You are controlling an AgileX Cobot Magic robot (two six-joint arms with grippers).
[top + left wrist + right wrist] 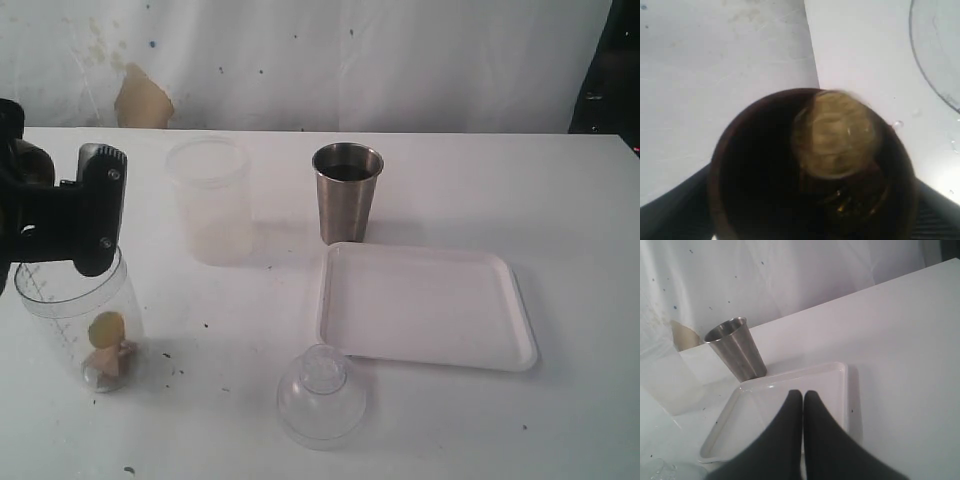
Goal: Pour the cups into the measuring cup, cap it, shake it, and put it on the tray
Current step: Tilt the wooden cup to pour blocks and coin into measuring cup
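Note:
My left gripper (92,210) is at the far left, right over the mouth of the clear measuring cup (75,315). It is shut on the brown wooden cup (755,165), with a dark finger on either side of it. A blurred yellowish round piece (835,135) sits at that cup's rim. Yellow and tan pieces (108,345) lie at the bottom of the measuring cup. The steel tumbler (347,192) stands upright behind the white tray (425,305). My right gripper (803,395) is shut and empty in front of the tray (840,385), out of the exterior view.
A frosted whitish plastic cup (210,200) stands between the measuring cup and the tumbler (736,349). A clear domed lid (322,395) lies on the table in front of the tray's near left corner. Small dark specks dot the white table.

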